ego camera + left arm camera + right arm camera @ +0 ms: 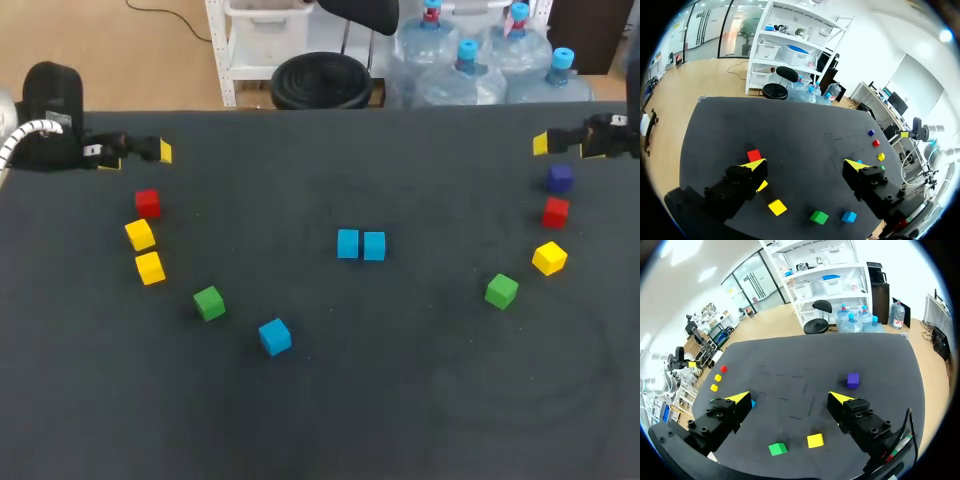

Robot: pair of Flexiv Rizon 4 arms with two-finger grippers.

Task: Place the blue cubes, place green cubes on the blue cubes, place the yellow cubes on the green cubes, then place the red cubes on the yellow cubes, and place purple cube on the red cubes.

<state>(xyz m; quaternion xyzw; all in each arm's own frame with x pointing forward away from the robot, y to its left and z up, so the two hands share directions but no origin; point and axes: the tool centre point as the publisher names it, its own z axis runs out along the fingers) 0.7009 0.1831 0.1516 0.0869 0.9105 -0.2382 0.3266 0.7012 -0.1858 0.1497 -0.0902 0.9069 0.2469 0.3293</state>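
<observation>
two blue cubes sit side by side at the middle of the dark surface (400, 410): the centre-left blue cube (347, 244) and the centre-right blue cube (374, 246), just beside each other; whether they touch cannot be told; nothing is stacked on either. the lone blue cube (275, 337) lies apart from them, nearer the front edge and toward the robot's left.

left-side group, from the lone blue cube outward: the left green cube (209, 303) near it; then the near yellow cube (150, 268) and the far yellow cube (140, 235), close together; then the left red cube (147, 203) just behind them.

right-side group, in an arc: the right green cube (501, 291); the right yellow cube (549, 258) near it; the right red cube (556, 212); the purple cube (560, 179) just behind the red one. every cube rests directly on the surface; none is stacked.

the left hand (806, 164) hangs above the far left corner of the surface, close behind the left red cube; its fingers are spread wide with nothing between them. the right hand (789, 397) hangs above the far right corner, just behind the purple cube; its fingers are likewise spread apart and hold nothing. both hands are well apart from the centre pair.
</observation>
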